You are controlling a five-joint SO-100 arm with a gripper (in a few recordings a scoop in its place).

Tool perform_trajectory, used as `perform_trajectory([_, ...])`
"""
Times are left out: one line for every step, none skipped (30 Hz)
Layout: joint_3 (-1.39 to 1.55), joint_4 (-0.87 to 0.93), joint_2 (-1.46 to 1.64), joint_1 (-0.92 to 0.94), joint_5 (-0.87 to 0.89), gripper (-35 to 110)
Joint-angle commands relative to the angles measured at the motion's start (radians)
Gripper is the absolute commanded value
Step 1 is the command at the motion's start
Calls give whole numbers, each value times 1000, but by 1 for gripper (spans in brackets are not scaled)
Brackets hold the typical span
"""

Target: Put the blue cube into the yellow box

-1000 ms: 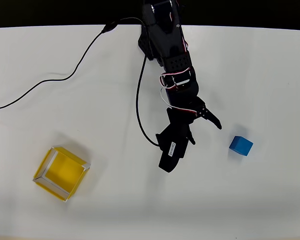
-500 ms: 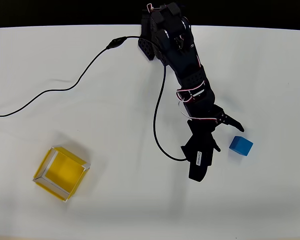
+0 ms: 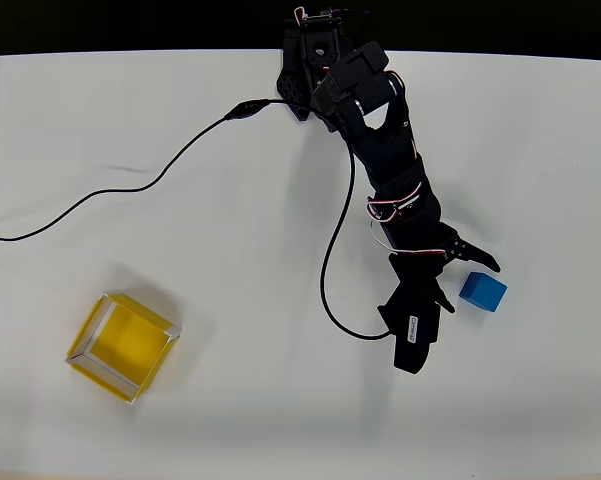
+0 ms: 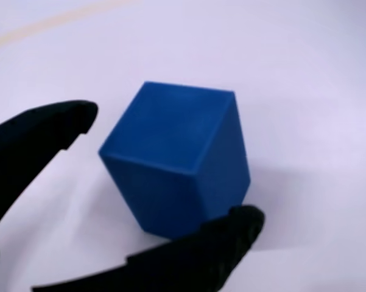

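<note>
The blue cube (image 3: pixel 483 292) rests on the white table at the right of the overhead view. My gripper (image 3: pixel 470 284) is open right at its left side, one black finger past the cube's upper edge and the other below-left of it. In the wrist view the blue cube (image 4: pixel 176 164) sits tilted between the two black fingertips (image 4: pixel 73 118) of my gripper (image 4: pixel 164 169), with a gap at the upper finger and the lower one close against its base. The yellow box (image 3: pixel 158 362) stands open-topped and empty far off at the lower left.
A black cable (image 3: pixel 130 187) trails from the arm's base across the table's left half to the left edge, and another loop (image 3: pixel 327 280) hangs beside the arm. The table's dark back edge (image 3: pixel 130 48) runs along the top.
The arm has swung to the right across the table, bringing the open gripper from the middle up to the blue cube. The cube and the box have not moved.
</note>
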Motion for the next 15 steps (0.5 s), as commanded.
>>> perform_trajectory([-117, -61, -5, -18, -5, 46])
perform_trajectory([-127, -71, -21, -18, -5, 47])
perform_trajectory([-140, -74, -37, -20, -5, 47])
perform_trajectory([-152, -78, -54, -21, -3, 47])
perform_trajectory([-163, -87, -69, -23, -2, 47])
perform_trajectory([-176, -87, -84, -25, -3, 47])
perform_trajectory([-189, -91, -98, -28, 0, 47])
perform_trajectory([-199, -97, -110, -31, 5, 47])
perform_trajectory([-212, -97, -121, -34, 6, 47])
perform_trajectory([-224, -97, -133, -38, 12, 46])
perform_trajectory([-235, -95, -143, -40, 15, 46])
perform_trajectory([-247, -91, -152, -43, 17, 46])
perform_trajectory([-261, -86, -163, -44, 20, 46])
perform_trajectory([-273, -81, -172, -48, 20, 45])
perform_trajectory([-284, -78, -183, -48, 21, 44])
